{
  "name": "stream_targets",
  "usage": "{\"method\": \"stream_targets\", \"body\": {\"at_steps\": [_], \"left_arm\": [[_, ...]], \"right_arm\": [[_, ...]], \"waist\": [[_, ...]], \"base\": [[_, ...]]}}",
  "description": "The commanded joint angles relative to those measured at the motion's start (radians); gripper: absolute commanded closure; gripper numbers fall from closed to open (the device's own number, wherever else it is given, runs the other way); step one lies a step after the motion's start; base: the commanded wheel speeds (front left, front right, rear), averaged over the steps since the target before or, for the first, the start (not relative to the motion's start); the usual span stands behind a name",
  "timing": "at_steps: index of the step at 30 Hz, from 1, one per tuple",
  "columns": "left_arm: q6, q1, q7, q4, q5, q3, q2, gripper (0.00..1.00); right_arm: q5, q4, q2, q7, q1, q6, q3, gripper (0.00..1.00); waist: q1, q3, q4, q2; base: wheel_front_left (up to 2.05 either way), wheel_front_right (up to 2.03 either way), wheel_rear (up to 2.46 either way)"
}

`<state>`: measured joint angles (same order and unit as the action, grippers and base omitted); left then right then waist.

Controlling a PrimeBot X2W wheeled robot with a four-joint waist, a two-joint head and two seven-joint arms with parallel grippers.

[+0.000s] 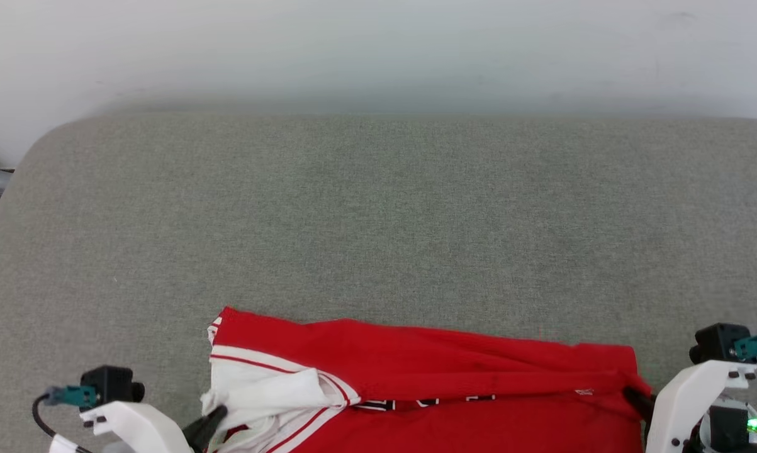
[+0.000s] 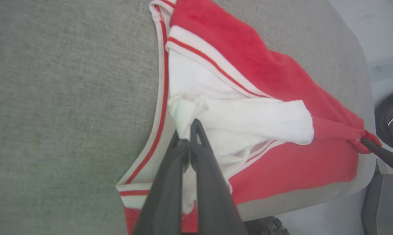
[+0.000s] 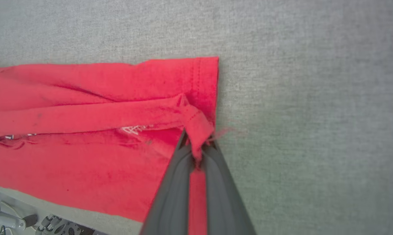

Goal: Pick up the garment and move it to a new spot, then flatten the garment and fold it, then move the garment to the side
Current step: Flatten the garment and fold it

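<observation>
Spanning the grey table's (image 1: 378, 220) near edge, red jersey (image 1: 447, 365) is held lengthwise | left gripper (image 2: 188, 133) is clamped on white sleeve (image 2: 248, 117) | right gripper (image 3: 196, 147) is clamped on hem corner (image 3: 196, 122) — fold axis lies between them.

Likely a robotics lab. Grey cloth-covered table (image 1: 378, 207) spreads ahead of the left gripper (image 1: 217, 415); bare white wall (image 1: 378, 50) beyond.

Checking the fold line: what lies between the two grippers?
The garment, running from the left gripper on its white sleeve to the right gripper on its red hem; the head view shows it.
</observation>
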<state>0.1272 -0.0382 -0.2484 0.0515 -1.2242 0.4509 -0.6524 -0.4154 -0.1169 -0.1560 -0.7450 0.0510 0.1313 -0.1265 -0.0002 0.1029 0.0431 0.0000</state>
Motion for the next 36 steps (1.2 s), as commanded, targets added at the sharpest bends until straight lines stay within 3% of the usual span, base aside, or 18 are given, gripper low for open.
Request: {"method": "stream_targets", "body": {"at_steps": [1,3,4,5,6,7,12,15,20,27,36], "left_arm": [[-0.002,0.031,0.008,0.009,-0.013,0.005,0.017,1.00],[-0.007,0.049,0.022,0.030,-0.020,0.009,0.035,1.00],[-0.012,0.054,0.028,0.042,-0.019,0.014,0.045,1.00],[-0.021,0.054,0.035,0.054,-0.019,0.016,0.055,0.78],[-0.026,0.049,0.043,0.066,-0.014,0.018,0.060,0.45],[-0.033,0.042,0.053,0.077,-0.003,0.021,0.061,0.00],[-0.054,0.006,0.148,0.098,0.064,0.015,0.075,0.00],[-0.045,-0.010,0.218,0.097,0.118,0.013,0.085,0.00],[-0.035,-0.041,0.330,0.082,0.207,0.019,0.104,0.00],[0.022,-0.074,0.478,0.016,0.359,0.013,0.122,0.00],[0.111,-0.087,0.512,-0.081,0.549,-0.011,0.140,0.00]], "right_arm": [[-0.003,-0.010,0.009,0.021,-0.028,-0.001,-0.007,1.00],[-0.005,-0.024,0.020,0.039,-0.046,-0.001,-0.011,0.96],[-0.006,-0.029,0.025,0.054,-0.054,-0.001,-0.013,0.73],[-0.008,-0.034,0.029,0.067,-0.060,-0.001,-0.013,0.41],[-0.006,-0.038,0.032,0.083,-0.065,-0.001,-0.010,0.00],[-0.009,-0.040,0.035,0.103,-0.070,-0.001,-0.006,0.00],[-0.012,-0.012,0.043,0.228,-0.083,-0.001,0.005,0.00],[-0.017,0.015,0.050,0.285,-0.100,-0.001,0.009,0.00],[-0.007,0.065,0.049,0.286,-0.120,-0.001,-0.005,0.00],[0.008,0.120,0.024,0.153,-0.109,-0.001,-0.075,0.00],[0.047,0.174,0.001,-0.075,-0.089,-0.001,-0.125,0.00]], "waist": [[0.0002,-0.003,-0.001,0.0000],[0.0002,-0.005,-0.003,0.0000],[0.0002,-0.005,-0.004,0.0000],[0.0002,-0.004,-0.005,0.0000],[0.0002,-0.004,-0.005,0.0000],[0.0002,-0.004,-0.006,0.0000],[0.0002,-0.015,-0.008,0.0000],[0.0002,-0.033,-0.008,0.0000],[0.0002,-0.068,-0.010,0.0000],[0.0002,-0.093,-0.009,0.0000],[0.0002,-0.057,0.033,0.0000]], "base": [[0.00,0.00,0.00],[0.00,0.00,0.00],[0.00,0.00,0.00],[0.00,0.00,0.00],[0.00,0.00,0.00],[0.00,0.00,0.00],[0.00,0.00,0.00],[0.00,0.00,0.00],[0.00,0.00,0.00],[0.00,0.00,0.00],[0.00,0.00,0.00]]}}
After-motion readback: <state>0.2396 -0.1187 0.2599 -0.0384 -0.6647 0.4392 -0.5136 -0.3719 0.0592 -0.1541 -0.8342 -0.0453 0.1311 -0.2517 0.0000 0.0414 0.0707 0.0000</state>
